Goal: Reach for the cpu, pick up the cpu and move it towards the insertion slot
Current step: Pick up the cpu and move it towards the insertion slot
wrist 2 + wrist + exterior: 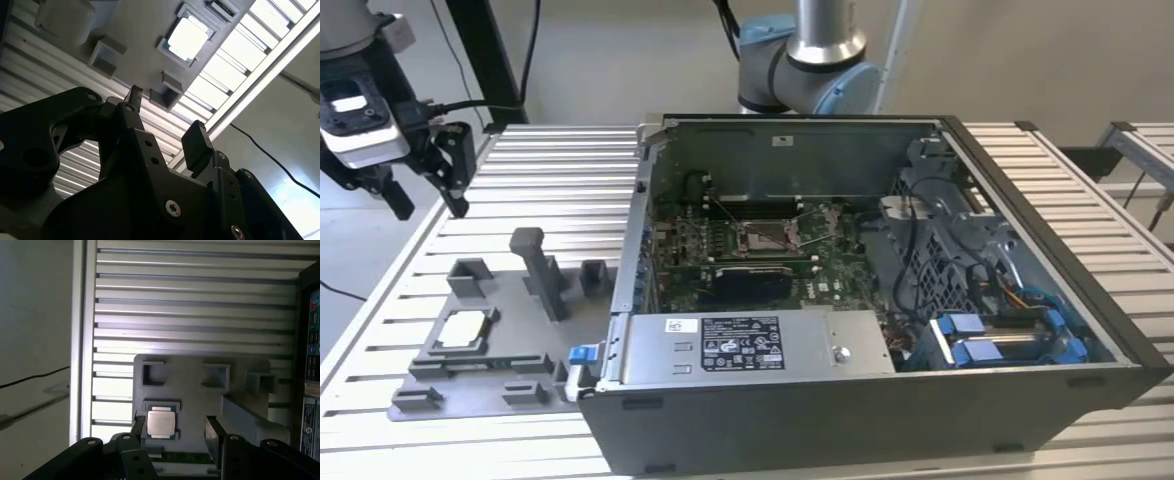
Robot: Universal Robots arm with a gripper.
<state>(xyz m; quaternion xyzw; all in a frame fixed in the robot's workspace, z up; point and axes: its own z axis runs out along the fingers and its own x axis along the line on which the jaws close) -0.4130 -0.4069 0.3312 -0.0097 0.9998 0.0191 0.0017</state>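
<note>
Still the reach, I'd say — the jaws hang wide and empty above the slatted metal counter [547, 180]. The small silvery square cpu [464, 330] lies in its grey plastic fixture [520, 345], at the exterior view's near left — grasping it calls for a square descent.

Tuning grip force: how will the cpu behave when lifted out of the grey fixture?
The cpu looks thin, flat and rigid, so it is probably light and won't flex. Its metal face looks smooth, so it may slip in a shallow edge pinch. It sits in a framed pocket of the grey fixture, so little edge is likely exposed to the open gripper.
</note>
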